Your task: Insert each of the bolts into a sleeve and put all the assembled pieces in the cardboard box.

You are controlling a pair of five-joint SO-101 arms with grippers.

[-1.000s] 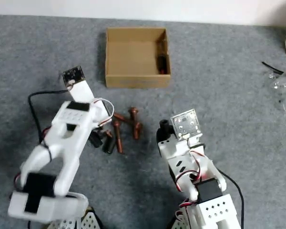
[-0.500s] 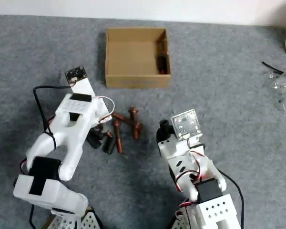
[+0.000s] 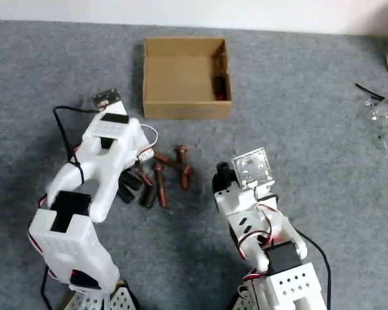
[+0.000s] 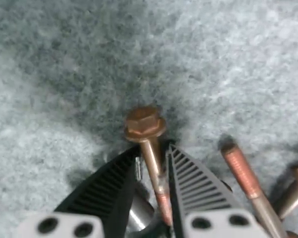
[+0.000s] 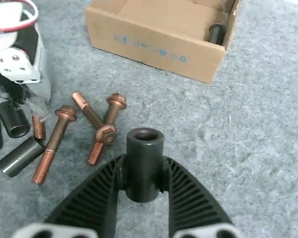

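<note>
Since the next move is to close the left jaws on a bolt, what counts is how the bolt lies to them. Farthest out from the box [image 3: 184, 111], on its near side, the right gripper [image 5: 144, 162] grips a black sleeve [image 5: 144, 148] between narrow jaws, with the sleeve upright and its open bore facing up. Closer to the box, off its front left corner, the left gripper [image 4: 153, 150] has its jaws part open around the shank of a copper bolt [image 4: 145, 123] on the table, not yet closed on it. The hex head juts out beside the fingertips and the threaded end runs back between the jaws. The bolt's long axis lies flat, across the gripper, so I judge that the head doesn't lead. Between the two grippers, before the box front, lie loose bolts [image 5: 52, 146] and spare sleeves [image 5: 19, 157]. Inside the box, against its right wall, rests one dark finished piece [image 3: 220, 84].
</note>
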